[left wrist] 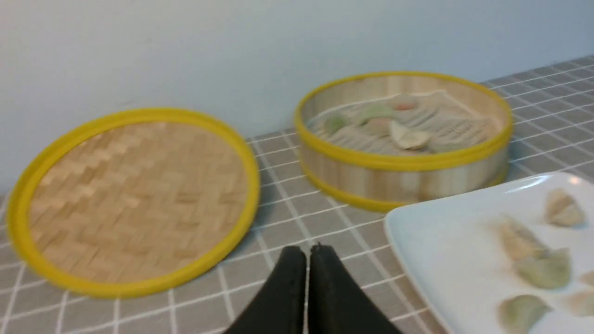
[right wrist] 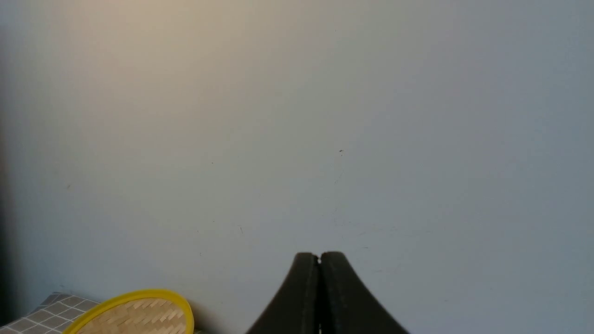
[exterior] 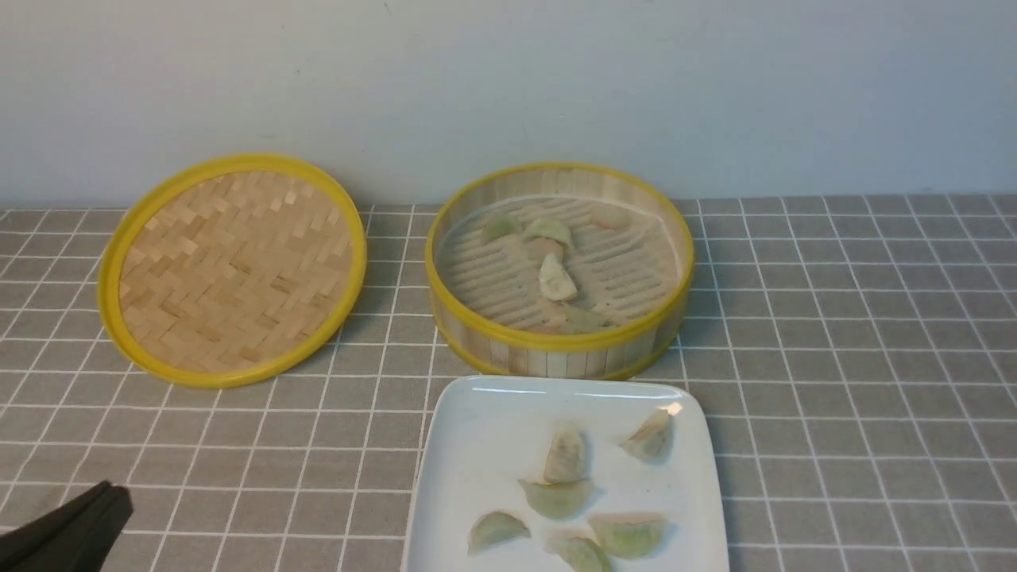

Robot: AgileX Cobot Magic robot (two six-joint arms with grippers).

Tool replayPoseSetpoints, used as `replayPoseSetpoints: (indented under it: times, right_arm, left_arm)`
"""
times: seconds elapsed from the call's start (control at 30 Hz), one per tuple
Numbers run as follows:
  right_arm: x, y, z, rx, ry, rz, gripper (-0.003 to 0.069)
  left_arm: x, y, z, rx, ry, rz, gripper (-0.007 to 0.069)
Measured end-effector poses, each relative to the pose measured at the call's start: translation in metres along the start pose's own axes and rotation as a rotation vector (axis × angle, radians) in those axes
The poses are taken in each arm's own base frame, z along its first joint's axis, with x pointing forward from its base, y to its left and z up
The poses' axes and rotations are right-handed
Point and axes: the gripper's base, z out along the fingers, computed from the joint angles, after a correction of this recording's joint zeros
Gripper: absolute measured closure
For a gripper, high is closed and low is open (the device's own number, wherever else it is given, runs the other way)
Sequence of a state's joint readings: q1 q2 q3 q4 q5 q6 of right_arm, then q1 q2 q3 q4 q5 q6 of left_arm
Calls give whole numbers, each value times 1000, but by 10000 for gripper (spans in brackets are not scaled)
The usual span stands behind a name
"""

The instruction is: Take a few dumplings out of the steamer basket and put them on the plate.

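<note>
The steamer basket (exterior: 560,340) stands at the back centre and holds several dumplings (exterior: 556,278). It also shows in the left wrist view (left wrist: 403,176). The white plate (exterior: 477,445) lies in front of it with several dumplings (exterior: 564,454) on it; the plate (left wrist: 441,232) and its dumplings (left wrist: 543,269) also show in the left wrist view. My left gripper (exterior: 107,496) is shut and empty, low at the near left, well left of the plate. It also shows in the left wrist view (left wrist: 306,250). My right gripper (right wrist: 319,256) is shut and empty, facing the wall, out of the front view.
The flat woven bamboo lid (exterior: 230,266) with a yellow rim lies at the back left, also in the left wrist view (left wrist: 134,195) and the right wrist view (right wrist: 134,315). A grey tiled cloth (exterior: 858,357) covers the table. A pale wall (exterior: 508,79) runs behind.
</note>
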State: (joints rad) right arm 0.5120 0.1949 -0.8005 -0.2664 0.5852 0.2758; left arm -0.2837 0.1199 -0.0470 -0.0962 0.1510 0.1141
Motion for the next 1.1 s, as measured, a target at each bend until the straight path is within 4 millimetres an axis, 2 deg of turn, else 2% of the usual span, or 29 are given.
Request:
replayPoseSetpoints:
  times: [0.1, 0.37, 1.1]
  right_arm:
    - [0, 0, 0, 0, 0, 0, 673]
    - [0, 0, 0, 0, 0, 0, 673]
    - [0, 0, 0, 0, 0, 0, 673]
  left_arm:
    - [19, 5, -4, -92, -5, -12, 629]
    - [37, 9, -7, -183, 153, -24, 629]
    - [39, 9, -8, -184, 169, -20, 629]
